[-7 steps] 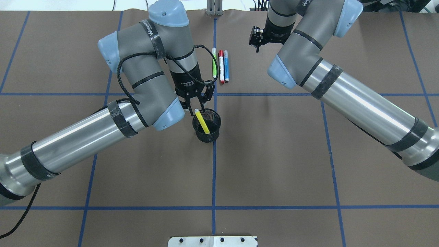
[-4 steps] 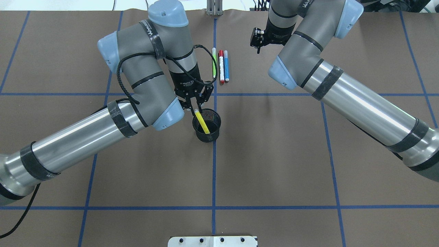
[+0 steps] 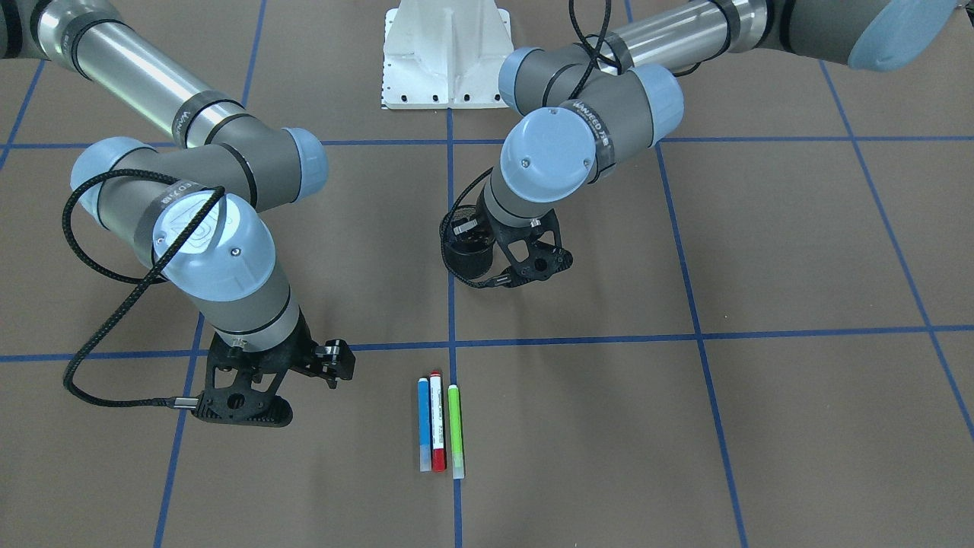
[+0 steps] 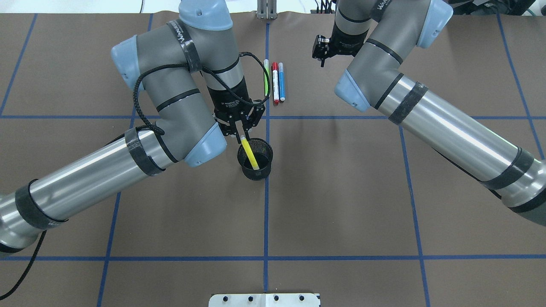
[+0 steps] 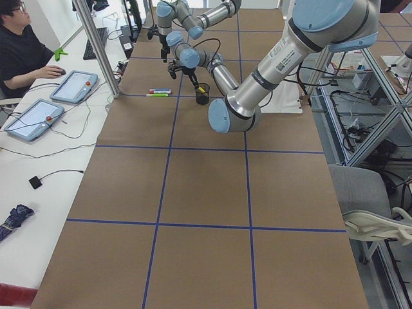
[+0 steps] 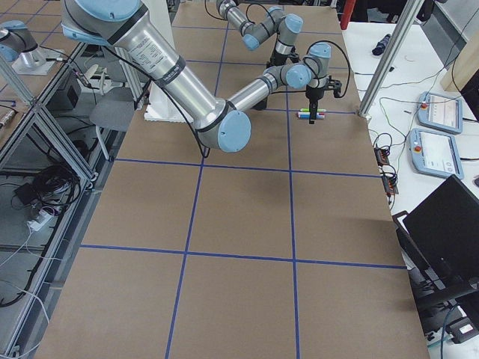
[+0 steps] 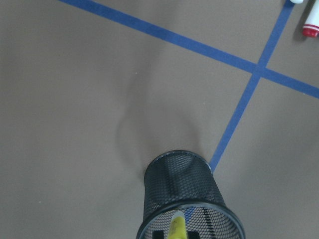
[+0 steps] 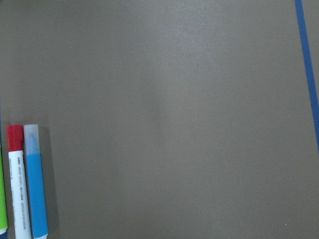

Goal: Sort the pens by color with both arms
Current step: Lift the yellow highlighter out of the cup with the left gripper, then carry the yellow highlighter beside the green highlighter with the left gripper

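Brown mat (image 4: pixel 341 192) covering the table, divided into rectangles by blue tape lines (image 4: pixel 265 221). Black mesh cup (image 4: pixel 258 174), upright, just beside the middle line and near a crossing. White base (image 3: pixel 445 57) at the robot's edge. Side bench: seated person (image 5: pixel 19 51), two tablets (image 5: pixel 74 85), metal post (image 5: pixel 96 48). Grey chair (image 5: pixel 367 206) stands behind the table. Open laptop (image 6: pixel 449 224) sits off the table's edge.
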Controlling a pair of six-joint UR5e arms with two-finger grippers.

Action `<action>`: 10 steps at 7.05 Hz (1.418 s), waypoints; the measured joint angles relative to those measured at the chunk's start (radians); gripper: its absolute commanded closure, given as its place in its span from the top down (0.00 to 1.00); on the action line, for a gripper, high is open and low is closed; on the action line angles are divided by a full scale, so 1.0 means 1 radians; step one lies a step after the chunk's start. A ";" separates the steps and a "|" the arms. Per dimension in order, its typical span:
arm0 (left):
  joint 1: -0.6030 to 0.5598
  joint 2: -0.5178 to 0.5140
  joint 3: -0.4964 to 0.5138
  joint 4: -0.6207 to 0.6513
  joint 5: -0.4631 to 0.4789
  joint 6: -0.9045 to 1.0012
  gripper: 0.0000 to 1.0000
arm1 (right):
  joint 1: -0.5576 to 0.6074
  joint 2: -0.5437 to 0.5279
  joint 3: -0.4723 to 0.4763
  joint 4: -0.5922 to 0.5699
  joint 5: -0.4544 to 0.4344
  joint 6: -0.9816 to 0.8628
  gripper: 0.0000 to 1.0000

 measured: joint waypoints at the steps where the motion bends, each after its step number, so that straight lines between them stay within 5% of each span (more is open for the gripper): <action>1: 0.000 0.002 -0.070 0.072 0.023 0.000 0.00 | 0.002 0.000 0.001 0.000 0.000 0.000 1.00; 5: -0.027 0.001 -0.404 0.337 0.236 0.005 0.00 | 0.007 0.002 0.003 0.003 0.000 0.002 1.00; 10: -0.147 0.002 -0.298 -0.035 0.529 0.000 0.00 | 0.030 -0.011 0.024 0.008 0.005 -0.001 0.99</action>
